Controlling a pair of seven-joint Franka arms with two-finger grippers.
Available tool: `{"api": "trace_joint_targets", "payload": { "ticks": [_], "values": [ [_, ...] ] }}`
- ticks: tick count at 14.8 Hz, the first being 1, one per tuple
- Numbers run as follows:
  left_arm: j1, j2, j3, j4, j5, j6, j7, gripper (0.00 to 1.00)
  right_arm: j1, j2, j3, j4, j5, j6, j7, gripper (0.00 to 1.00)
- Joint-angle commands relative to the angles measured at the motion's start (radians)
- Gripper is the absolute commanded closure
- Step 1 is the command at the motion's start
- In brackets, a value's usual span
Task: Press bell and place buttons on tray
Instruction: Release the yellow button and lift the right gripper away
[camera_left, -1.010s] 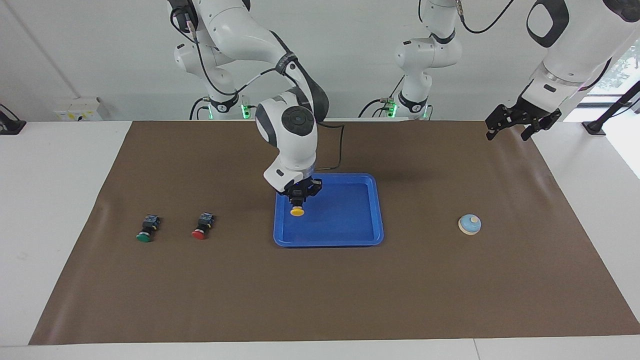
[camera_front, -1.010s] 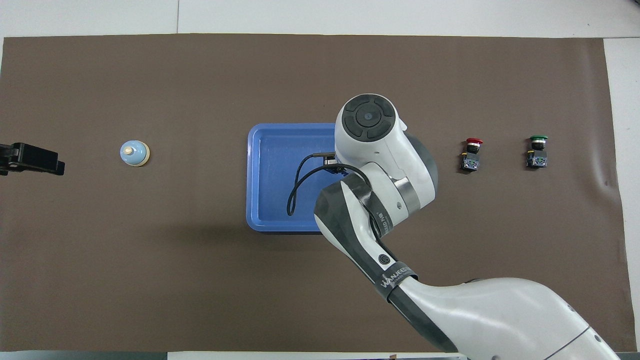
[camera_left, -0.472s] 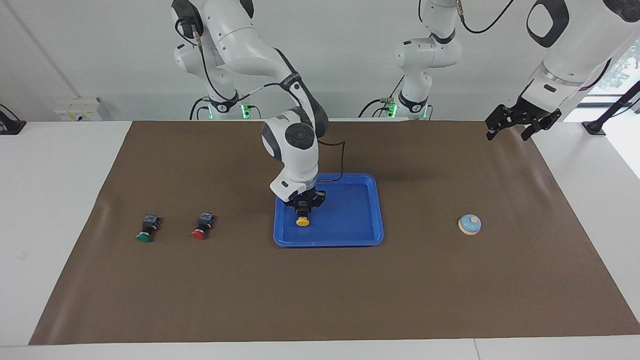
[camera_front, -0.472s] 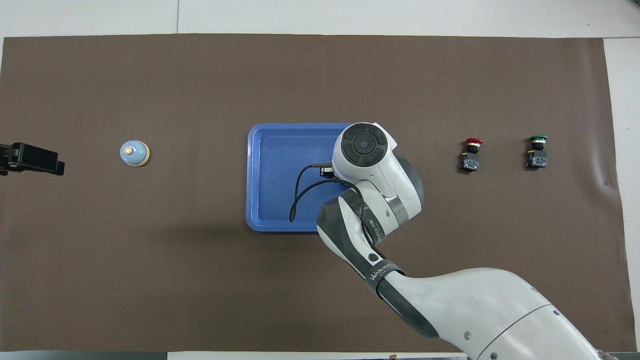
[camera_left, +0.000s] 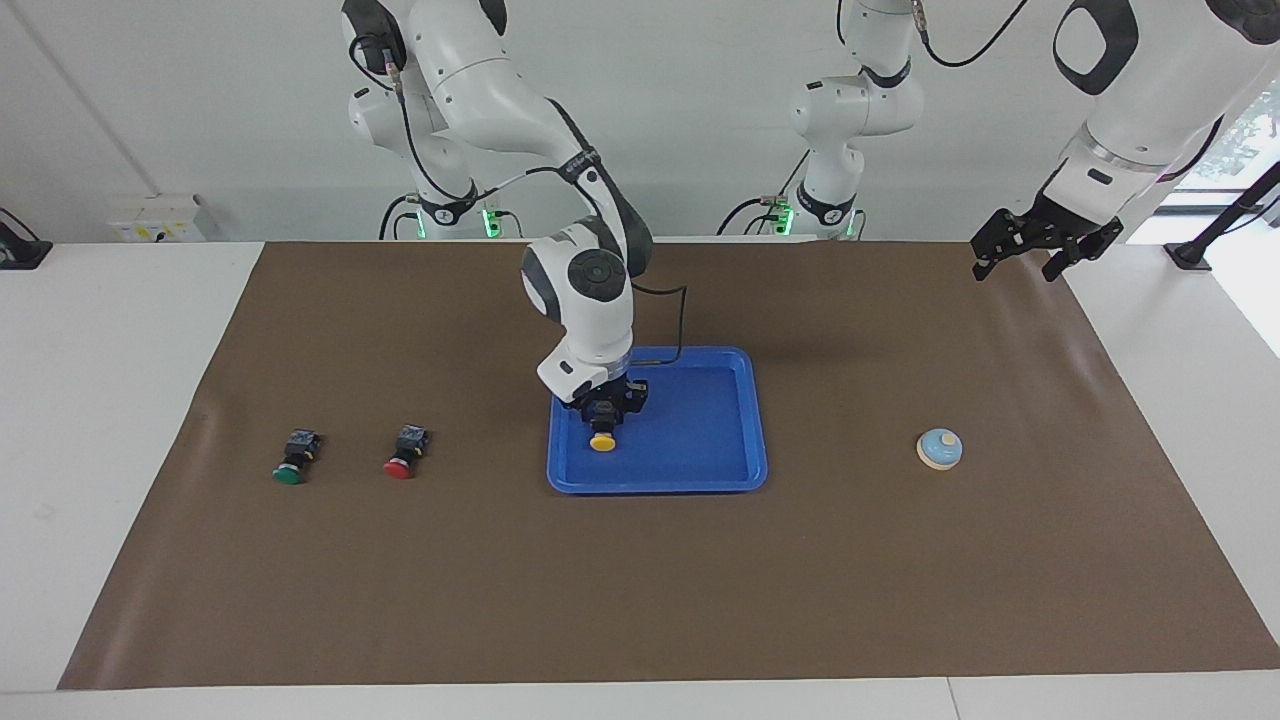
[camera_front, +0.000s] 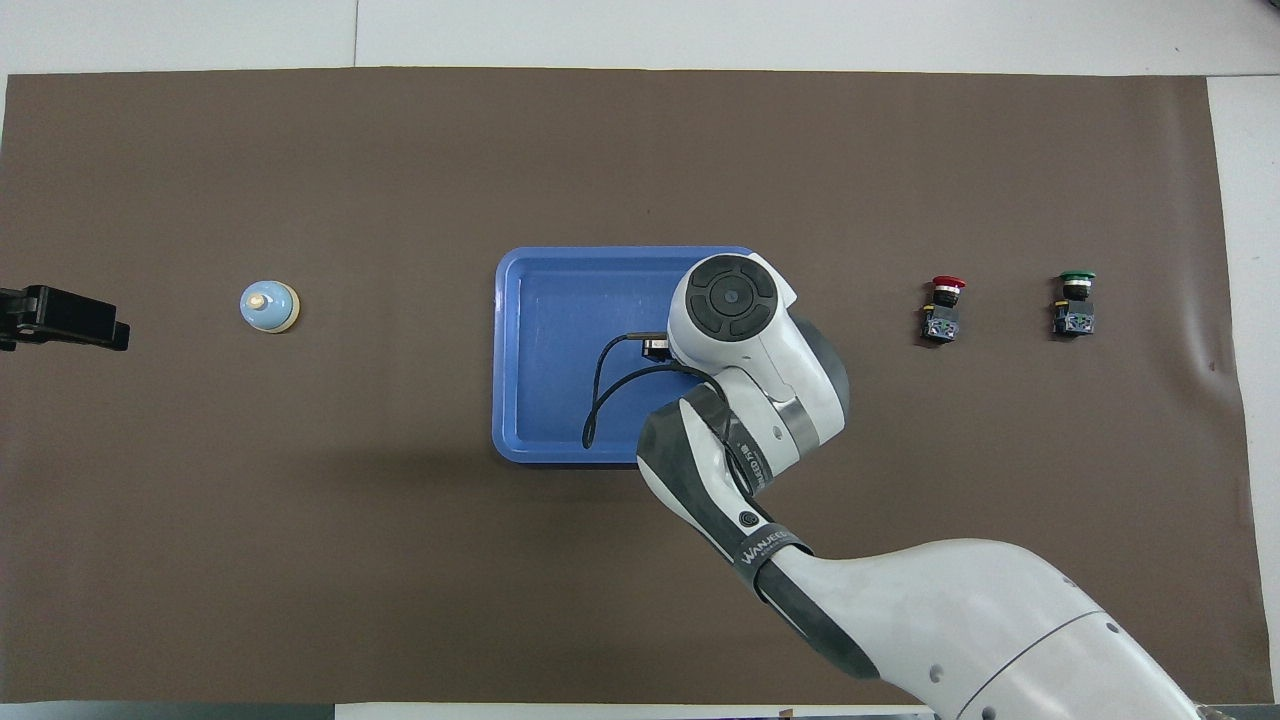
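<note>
- The right gripper (camera_left: 603, 408) is down in the tray (camera_left: 700, 470). It sits over the black body of the yellow button (camera_left: 602, 441), whose cap pokes out at six o'clock in the facing view.
- I cannot tell whether this gripper is clamped on the yellow button or has let it go. The button looks to be resting on the tray floor, in the tray's nine o'clock half in that view.
- The left gripper (camera_left: 1040, 252) is spread wide and empty. It hangs over the middle of the mat's (camera_left: 640, 600) edge at the left arm's end of the table, and that arm waits.
- Two buttons lie on the mat outside the tray, toward the right arm's end of the table:
  - The red button (camera_left: 404, 452) is at about nine o'clock from the right gripper in the facing view.
  - The green button (camera_left: 294, 457) is on the same line, further out.
- Both of these lie on their sides. Their long axes run roughly twelve to six, with the bodies at the twelve end toward the robots and the caps at the six end.
- The right arm is the nearer one for both, and red looks like the next pick. I judge the grip should close across the body, from nine to three.
- The bell (camera_left: 939, 449) stands upright on the mat, at about seven o'clock from the left gripper. The left arm is clearly the closer one to it.
</note>
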Motion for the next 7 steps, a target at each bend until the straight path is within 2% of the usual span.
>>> {"api": "trace_joint_targets", "payload": {
  "ticks": [1, 4, 7],
  "values": [
    [0.0, -0.006, 0.003, 0.005, 0.0, 0.001, 0.007, 0.0, -0.028, -0.045, -0.006, 0.062, 0.002, -0.128, 0.014, 0.0],
    [0.0, -0.006, 0.003, 0.005, 0.0, 0.001, 0.007, 0.0, -0.093, -0.117, -0.006, 0.073, 0.002, -0.209, -0.006, 0.0],
    [0.0, -0.006, 0.003, 0.005, 0.0, 0.001, 0.007, 0.0, -0.191, -0.161, -0.008, 0.071, 0.002, -0.26, -0.147, 0.0]
  ]
}}
